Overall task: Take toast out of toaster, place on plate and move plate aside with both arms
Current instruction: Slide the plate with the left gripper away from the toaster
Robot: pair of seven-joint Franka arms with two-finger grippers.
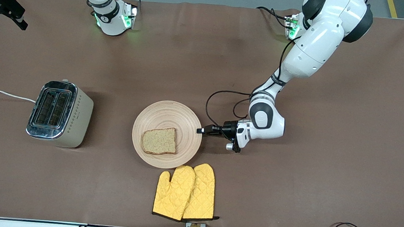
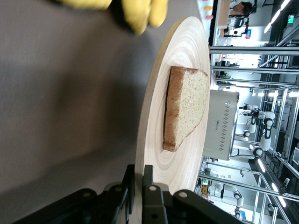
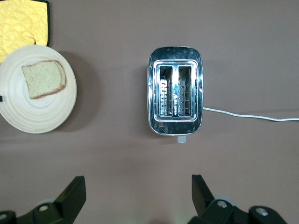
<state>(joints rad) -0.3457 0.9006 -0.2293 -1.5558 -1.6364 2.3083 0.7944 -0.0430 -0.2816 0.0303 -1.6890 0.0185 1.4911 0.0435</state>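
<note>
The toast (image 1: pixel 159 140) lies flat on the round wooden plate (image 1: pixel 167 112) in the middle of the table. My left gripper (image 1: pixel 200 130) reaches in low from the left arm's end and is shut on the plate's rim. The left wrist view shows the two fingers (image 2: pixel 129 179) pinching the plate's (image 2: pixel 187 56) edge, with the toast (image 2: pixel 187 107) a little past them. My right gripper (image 3: pixel 138 179) hangs open and empty high over the table. Its own view looks down on the toast (image 3: pixel 43 79) and the plate (image 3: pixel 42 116).
A steel toaster (image 1: pixel 59 115) with empty slots stands toward the right arm's end, its white cord running off the table edge. Two yellow oven mitts (image 1: pixel 185 191) lie nearer the front camera than the plate.
</note>
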